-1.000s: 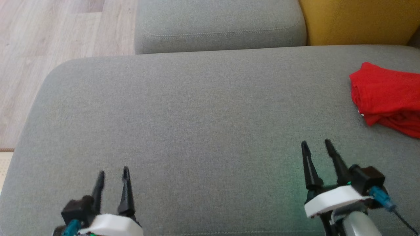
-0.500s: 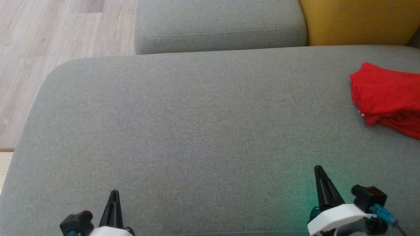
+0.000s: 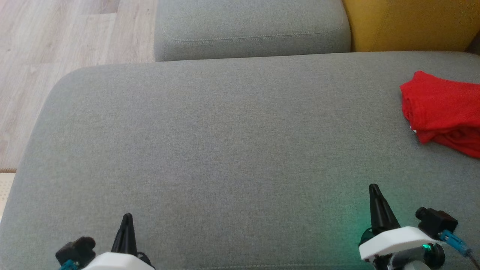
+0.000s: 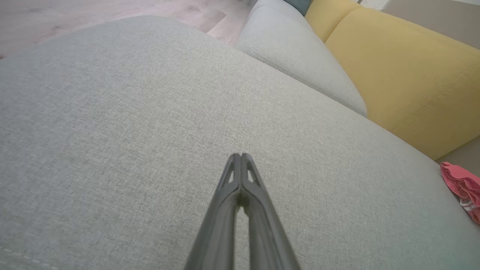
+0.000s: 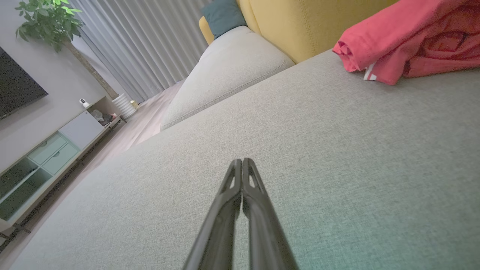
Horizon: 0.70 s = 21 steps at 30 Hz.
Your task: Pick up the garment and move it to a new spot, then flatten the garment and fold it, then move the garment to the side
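The left claw [image 3: 127,217] has its two dark fingers pressed together to a single point, pinching nothing, low over the grey sofa seat [image 3: 232,142]. Its wrist view shows the same closed tips [image 4: 240,155] above bare grey fabric. The right claw [image 3: 374,187] is likewise pressed together and empty, with a green glow on the seat just beside it; its own view shows the tips [image 5: 242,161] meeting.

The red garment [image 3: 442,108] lies bunched on the seat ahead of the right claw and off to its right, well apart from both claws. From the left wrist it is a small red edge [image 4: 463,185] far to the right. The right wrist view gives its folds and a white tag at the hem [image 5: 408,45].

Beyond the claws are a second grey cushion [image 3: 247,26], a yellow backrest [image 3: 408,24] and wooden floor [image 3: 56,56]. The right wrist view takes in curtains [image 5: 150,41], a plant [image 5: 45,22], a low cabinet [image 5: 45,150] and a teal pillow [image 5: 223,17].
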Available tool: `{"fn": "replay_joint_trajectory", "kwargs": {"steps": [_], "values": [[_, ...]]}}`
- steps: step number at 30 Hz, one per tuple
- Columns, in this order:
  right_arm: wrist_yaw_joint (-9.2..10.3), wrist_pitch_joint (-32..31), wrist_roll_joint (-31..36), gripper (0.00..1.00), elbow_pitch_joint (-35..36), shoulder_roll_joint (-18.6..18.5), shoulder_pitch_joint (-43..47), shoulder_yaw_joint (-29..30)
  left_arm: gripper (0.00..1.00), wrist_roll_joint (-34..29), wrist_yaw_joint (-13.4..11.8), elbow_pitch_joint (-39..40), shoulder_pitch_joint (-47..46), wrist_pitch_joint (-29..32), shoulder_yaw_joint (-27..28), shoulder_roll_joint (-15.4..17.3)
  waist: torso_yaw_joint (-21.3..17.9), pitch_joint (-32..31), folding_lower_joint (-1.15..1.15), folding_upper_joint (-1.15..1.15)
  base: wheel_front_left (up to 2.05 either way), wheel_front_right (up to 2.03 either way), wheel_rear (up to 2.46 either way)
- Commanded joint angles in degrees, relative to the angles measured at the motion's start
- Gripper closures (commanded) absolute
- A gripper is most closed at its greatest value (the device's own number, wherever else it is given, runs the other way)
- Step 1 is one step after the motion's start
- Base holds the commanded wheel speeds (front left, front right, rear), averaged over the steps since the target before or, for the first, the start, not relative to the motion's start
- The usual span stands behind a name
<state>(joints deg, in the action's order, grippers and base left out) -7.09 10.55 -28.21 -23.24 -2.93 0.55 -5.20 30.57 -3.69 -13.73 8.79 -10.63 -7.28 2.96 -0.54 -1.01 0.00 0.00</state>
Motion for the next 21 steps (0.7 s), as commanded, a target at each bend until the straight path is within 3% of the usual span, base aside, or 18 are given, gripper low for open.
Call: {"fn": "replay_joint_trajectory", "kwargs": {"steps": [1, 21], "values": [[-0.09, -0.4, -1.5, 1.0, 2.1, -0.6, -2.7, 0.2, 1.0, 1.4, 0.4, 1.4, -2.9, 0.1, 0.9, 0.5, 0.0, 0.0, 0.0, 0.0, 0.0, 0.0, 0.0], [-0.15, -3.4, -14.6, 1.0, 3.6, -0.8, -3.5, 2.0, 1.0, 14.0, 2.6, 1.2, -5.3, 3.1, 2.9, 0.8, 0.1, 0.3, 0.0, 0.0, 0.0, 0.0, 0.0]]}}
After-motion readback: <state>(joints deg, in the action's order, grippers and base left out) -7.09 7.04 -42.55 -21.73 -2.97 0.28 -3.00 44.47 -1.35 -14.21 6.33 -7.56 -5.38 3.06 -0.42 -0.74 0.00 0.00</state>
